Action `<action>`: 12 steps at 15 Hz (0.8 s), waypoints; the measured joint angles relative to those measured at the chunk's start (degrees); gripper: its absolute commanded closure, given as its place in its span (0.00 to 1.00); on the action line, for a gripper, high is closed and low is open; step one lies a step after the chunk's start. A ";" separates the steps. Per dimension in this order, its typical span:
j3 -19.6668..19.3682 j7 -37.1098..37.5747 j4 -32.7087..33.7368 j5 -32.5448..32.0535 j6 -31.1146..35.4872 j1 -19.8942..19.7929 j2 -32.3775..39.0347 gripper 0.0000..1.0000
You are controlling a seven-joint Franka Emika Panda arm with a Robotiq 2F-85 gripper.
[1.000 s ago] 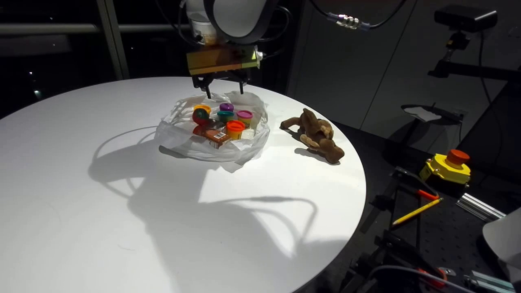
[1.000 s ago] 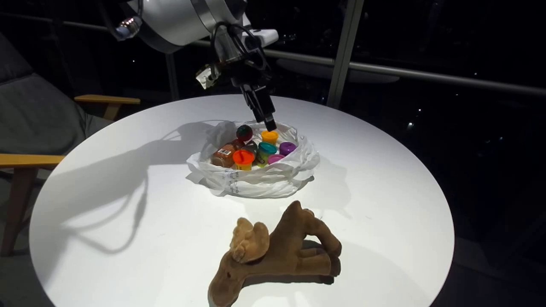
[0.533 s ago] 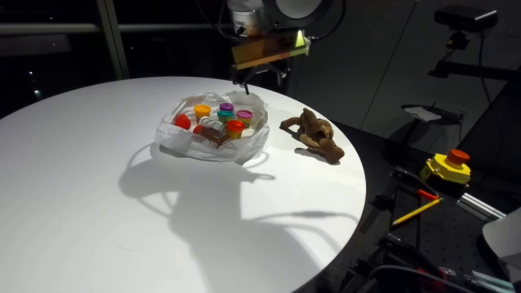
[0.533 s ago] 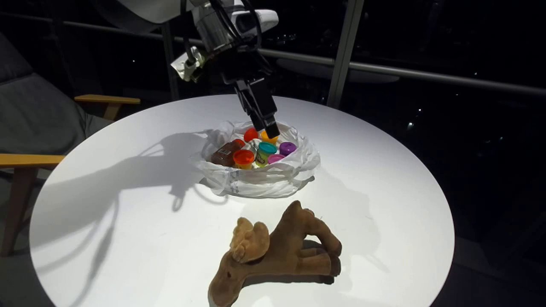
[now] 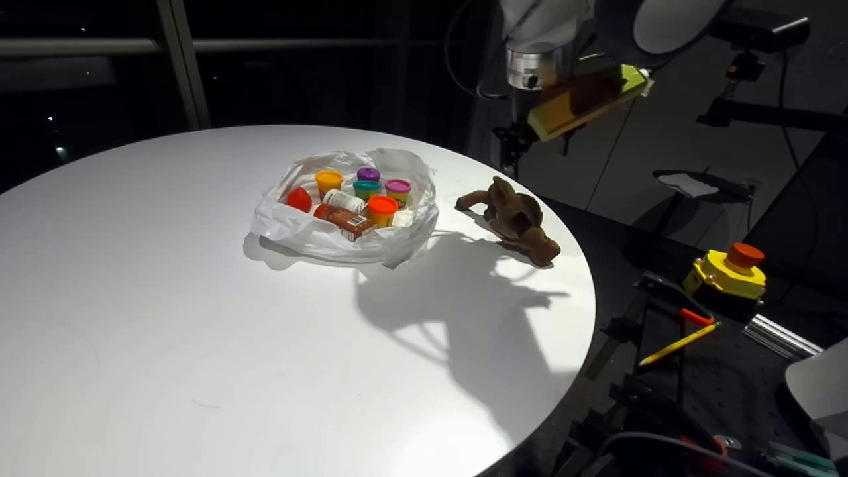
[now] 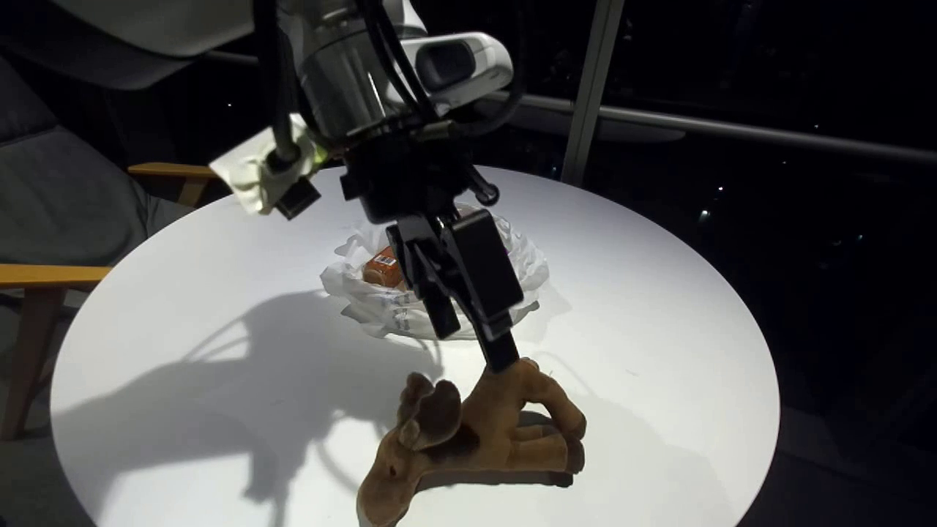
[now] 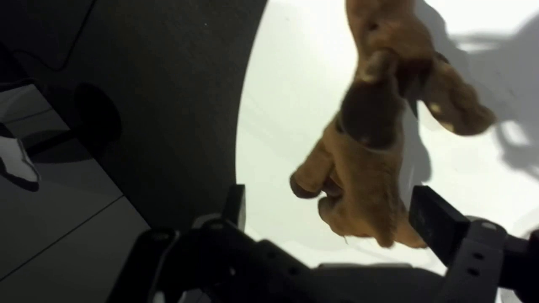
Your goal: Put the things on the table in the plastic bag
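My end effector (image 7: 329,204) hangs spread and empty over the brown plush moose (image 6: 492,428) on the round white table (image 5: 199,298); the crinkled whitish plastic bag (image 5: 305,242) sits near the moose (small bright-lidded jars (image 5: 366,190) inside); I judge this the approach; next I should lower, straddle, squeeze.

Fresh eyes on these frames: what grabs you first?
Likely the brown plush moose, lying large at the front of an exterior view on the white round table, with the open gripper over it. Next, the crinkled plastic bag on the same table, holding bright-lidded tubs. Then the yellow, red-buttoned emergency stop, off the table at the right of an exterior view.
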 measured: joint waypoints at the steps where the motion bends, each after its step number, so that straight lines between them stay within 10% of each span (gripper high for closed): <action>1: 0.00 -0.65 -1.81 -2.01 0.74 -1.68 -0.68 0.00; 12: -0.02 -3.18 -5.13 -8.69 25.69 -10.86 4.99 0.00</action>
